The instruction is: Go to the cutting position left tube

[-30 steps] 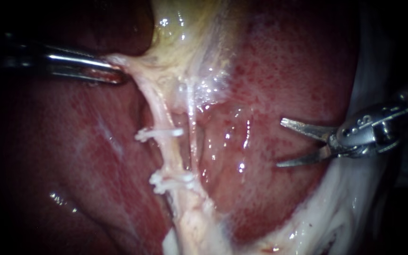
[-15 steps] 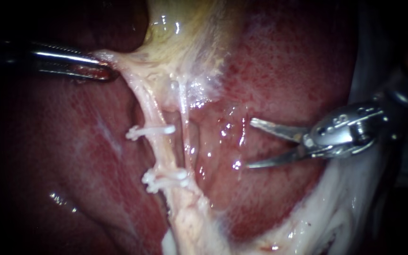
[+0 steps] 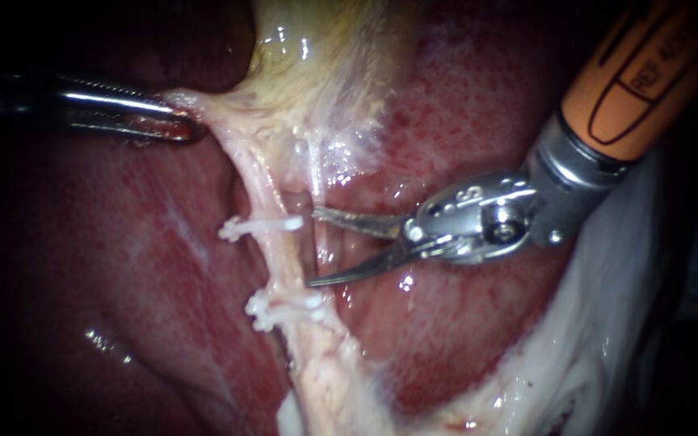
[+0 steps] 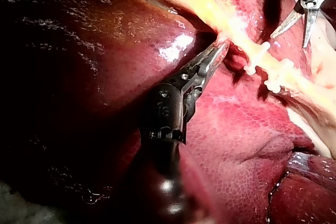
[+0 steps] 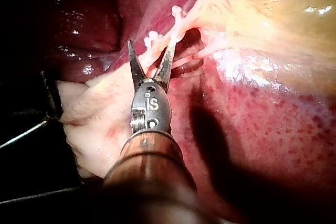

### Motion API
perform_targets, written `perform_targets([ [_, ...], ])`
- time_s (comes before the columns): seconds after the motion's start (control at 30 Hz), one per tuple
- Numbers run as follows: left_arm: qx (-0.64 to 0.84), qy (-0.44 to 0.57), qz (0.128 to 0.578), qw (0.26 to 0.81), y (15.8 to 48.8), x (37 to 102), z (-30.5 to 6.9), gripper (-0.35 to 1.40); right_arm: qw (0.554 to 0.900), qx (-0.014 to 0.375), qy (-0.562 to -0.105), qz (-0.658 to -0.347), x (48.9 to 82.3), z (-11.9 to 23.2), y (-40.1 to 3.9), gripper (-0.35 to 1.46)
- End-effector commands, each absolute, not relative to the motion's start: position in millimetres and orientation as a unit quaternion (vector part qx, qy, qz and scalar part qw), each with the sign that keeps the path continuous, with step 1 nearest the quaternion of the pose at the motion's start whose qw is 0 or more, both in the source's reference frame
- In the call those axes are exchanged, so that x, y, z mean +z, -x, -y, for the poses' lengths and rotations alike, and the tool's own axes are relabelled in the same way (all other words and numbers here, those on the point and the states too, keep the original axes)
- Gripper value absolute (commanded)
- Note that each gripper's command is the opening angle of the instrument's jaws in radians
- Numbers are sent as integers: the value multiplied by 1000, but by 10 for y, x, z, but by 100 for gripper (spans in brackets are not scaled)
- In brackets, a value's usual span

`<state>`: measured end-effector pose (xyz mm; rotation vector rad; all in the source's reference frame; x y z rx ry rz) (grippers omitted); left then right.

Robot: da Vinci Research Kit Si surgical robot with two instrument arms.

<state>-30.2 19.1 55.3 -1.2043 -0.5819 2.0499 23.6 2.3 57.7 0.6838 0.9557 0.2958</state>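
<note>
Left tube (image 3: 283,262), the pale cream stringy cord down the centre of the endoscope view, lies stretched over the liver w/ two white plastic clips on it: upper clip (image 3: 262,225), lower clip (image 3: 284,308). The bare stretch btwn them is the cut site, by my read.

Right instrument (image 3: 311,247), silver hinge, two thin curved blades, orange-sleeved shaft. Blades are spread wide and hold nothing. Tips sit just beside that bare stretch, level w/ a thinner pale strand (image 3: 314,179) next to the tube. So the approach looks nearly done. What's left, I'd judge: ease the blades on until they straddle the tube btwn the clips.

Left instrument (image 3: 175,125), slim dark steel jaws, is clamped on the pale tissue band (image 3: 212,113) below the yellowish gallbladder (image 3: 325,64), drawing it taut sideways.

Vs half a sec ago: right instrument has crossed the mottled red liver (image 3: 478,323) from well apart to just beside the tube, orange sleeve now showing. Blade spread approx. the same; left grip & clips unchanged.
</note>
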Motion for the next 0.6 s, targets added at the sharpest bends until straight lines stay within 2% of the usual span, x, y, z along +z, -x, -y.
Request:
perform_targets([
  [0.03,788,462,223,340,302,554,-191,-35,820,136,-334,-445,581,-19,-236,143],
  [0.2,788,463,224,340,303,554,-191,-35,812,128,-370,-433,600,-11,-237,142],
  [0.6,788,463,224,340,304,554,-191,-35,809,125,-393,-418,649,-10,-244,142],
])
